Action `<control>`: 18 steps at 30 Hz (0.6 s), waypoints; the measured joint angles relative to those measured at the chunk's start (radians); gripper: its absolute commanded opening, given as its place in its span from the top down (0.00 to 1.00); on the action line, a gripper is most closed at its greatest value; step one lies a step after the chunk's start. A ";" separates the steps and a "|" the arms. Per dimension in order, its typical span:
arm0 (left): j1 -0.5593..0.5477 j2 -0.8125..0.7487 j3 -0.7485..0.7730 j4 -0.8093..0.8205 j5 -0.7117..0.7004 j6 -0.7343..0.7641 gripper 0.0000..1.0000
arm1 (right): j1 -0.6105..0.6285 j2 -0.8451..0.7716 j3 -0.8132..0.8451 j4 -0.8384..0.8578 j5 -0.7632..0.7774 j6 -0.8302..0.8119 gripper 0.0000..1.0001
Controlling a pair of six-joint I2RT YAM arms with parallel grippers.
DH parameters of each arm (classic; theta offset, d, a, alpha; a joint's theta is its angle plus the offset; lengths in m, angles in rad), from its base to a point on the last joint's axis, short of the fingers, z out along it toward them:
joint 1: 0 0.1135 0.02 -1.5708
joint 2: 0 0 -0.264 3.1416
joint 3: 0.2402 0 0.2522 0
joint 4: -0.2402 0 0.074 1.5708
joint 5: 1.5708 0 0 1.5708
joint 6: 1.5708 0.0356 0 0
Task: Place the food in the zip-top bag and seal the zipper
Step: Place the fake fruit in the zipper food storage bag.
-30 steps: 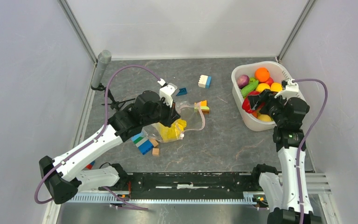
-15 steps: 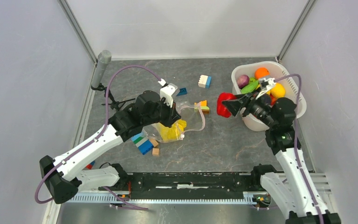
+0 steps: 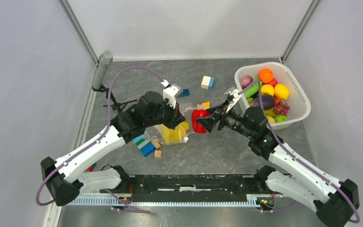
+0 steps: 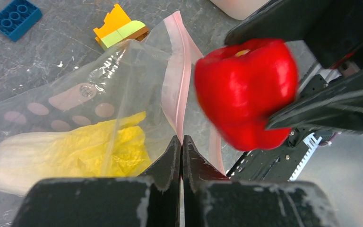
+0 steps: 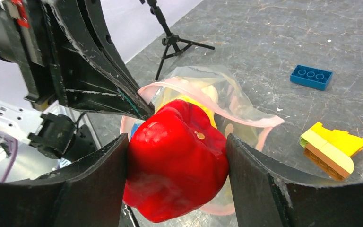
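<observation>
**Pepper swung from basket to bag mouth**

Swinging leftward out of the basket over the last second, the right gripper (image 3: 208, 120) now sits mid-table beside the left arm, which has not shifted. The grey table (image 3: 227, 151) carries a white basket (image 3: 291, 123) at its far right, with toy fruit (image 3: 266, 75) heaped inside. Left of centre lies the clear bag (image 4: 99, 90), with a yellow food (image 4: 75, 151) already in it. The left gripper (image 4: 181, 144) is clenched on the bag's edge at the pink zipper (image 4: 184, 71), holding the mouth up. The right gripper's jaws stand wide, grasping a red pepper (image 5: 177, 175) just at that mouth, not yet inside. Small building blocks (image 3: 146, 146) lie scattered around the bag.
</observation>
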 measured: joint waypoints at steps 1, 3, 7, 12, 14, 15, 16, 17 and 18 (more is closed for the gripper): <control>0.000 0.000 0.000 0.002 0.003 -0.003 0.98 | 0.032 0.017 0.000 0.014 0.034 -0.014 0.52; 0.000 0.000 0.000 0.003 0.016 -0.010 0.98 | 0.094 0.050 0.000 0.033 0.113 -0.045 0.52; 0.000 0.000 0.000 0.007 0.030 -0.014 0.98 | 0.178 0.110 0.000 0.060 0.250 -0.114 0.51; 0.000 -0.004 0.000 0.009 0.047 -0.014 0.98 | 0.236 0.144 -0.020 0.140 0.395 -0.211 0.49; 0.000 -0.013 0.000 0.009 0.049 -0.014 0.98 | 0.259 0.151 -0.035 0.179 0.436 -0.263 0.47; 0.000 -0.020 0.000 0.009 0.050 -0.014 0.98 | 0.266 0.155 -0.039 0.192 0.447 -0.286 0.45; 0.000 -0.027 0.000 0.009 0.050 -0.014 0.98 | 0.271 0.161 -0.043 0.204 0.450 -0.310 0.42; 0.000 -0.033 0.002 0.008 0.051 -0.014 0.98 | 0.273 0.168 -0.044 0.213 0.448 -0.336 0.39; 0.000 -0.041 0.003 0.008 0.051 -0.014 0.98 | 0.276 0.176 -0.044 0.220 0.446 -0.362 0.36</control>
